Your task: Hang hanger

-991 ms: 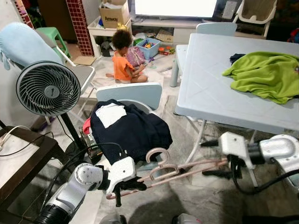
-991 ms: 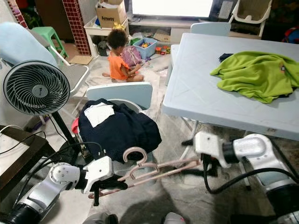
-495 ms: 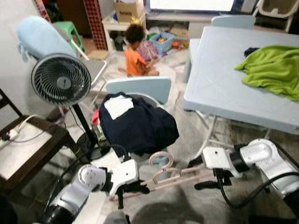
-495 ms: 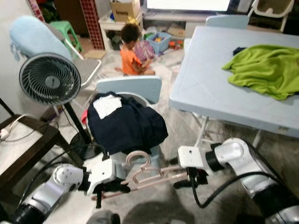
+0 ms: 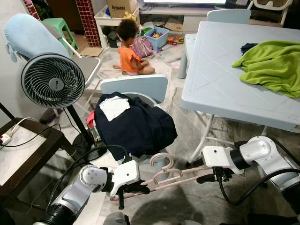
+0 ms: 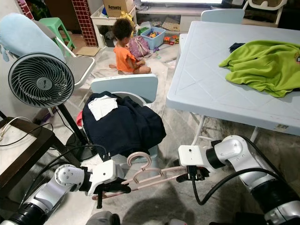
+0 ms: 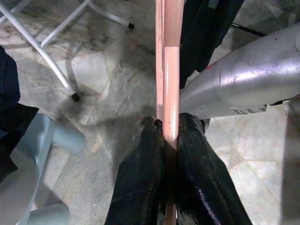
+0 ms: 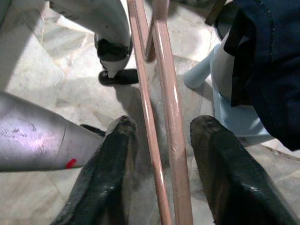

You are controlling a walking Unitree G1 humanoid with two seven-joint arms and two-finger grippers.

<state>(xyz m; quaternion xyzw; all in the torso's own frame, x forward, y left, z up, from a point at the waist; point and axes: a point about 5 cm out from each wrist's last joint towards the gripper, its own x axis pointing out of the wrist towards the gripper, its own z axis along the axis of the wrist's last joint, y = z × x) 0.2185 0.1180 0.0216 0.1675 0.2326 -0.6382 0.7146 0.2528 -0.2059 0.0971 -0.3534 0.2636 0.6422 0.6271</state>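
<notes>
The left pincer is clamped tight on one end of the pink hanger, its black fingers pressed flat against the bar. The right pincer stands parted around the hanger's other end, both bars running through the gap; whether either finger touches them is hard to tell. The hanger lies roughly level, at about table-top height, in front of a pale blue chair heaped with dark clothes that hide its seat. A fan stands to the left, a tabletop with a green garment to the right, and a person sits on the floor beyond.
</notes>
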